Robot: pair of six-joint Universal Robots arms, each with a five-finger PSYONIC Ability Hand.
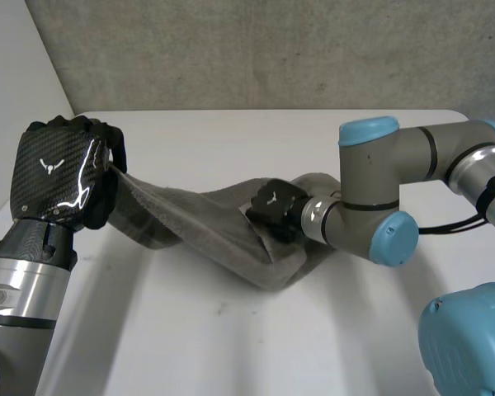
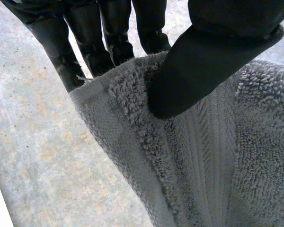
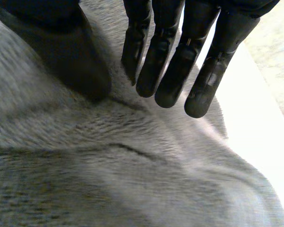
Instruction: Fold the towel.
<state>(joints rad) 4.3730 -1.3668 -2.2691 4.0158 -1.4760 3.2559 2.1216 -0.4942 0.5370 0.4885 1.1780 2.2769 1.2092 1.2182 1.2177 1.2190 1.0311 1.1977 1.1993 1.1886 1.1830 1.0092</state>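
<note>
**Left hand point(image 1: 62, 177) holds a towel point(image 1: 198, 223) corner raised; fold unfinished**

Head view. Nearest my camera, the left hand stands above the towel's left end. A corner of the grey cloth runs up to it in a taut band off the white table point(image 1: 231, 346). The right hand point(image 1: 272, 206) sweeps over the towel's middle, where the cloth is bunched into a thick ridge.

Left wrist view. The left hand point(image 2: 213, 56) is clamped on the towel point(image 2: 203, 165), with the thumb on one face of the corner's hem and the fingers point(image 2: 85, 42) behind the other.

Right wrist view. The right hand point(image 3: 180, 56) has its fingers straight and apart from the thumb, sweeping over the towel point(image 3: 132, 179) and gripping nothing.

Progress, as I judge it: one corner is secured and raised and the right hand is sweeping over the middle, but no neat fold lies flat. I have yet to carry the corner across the towel, lay it on the far end and smooth the layers.
</note>
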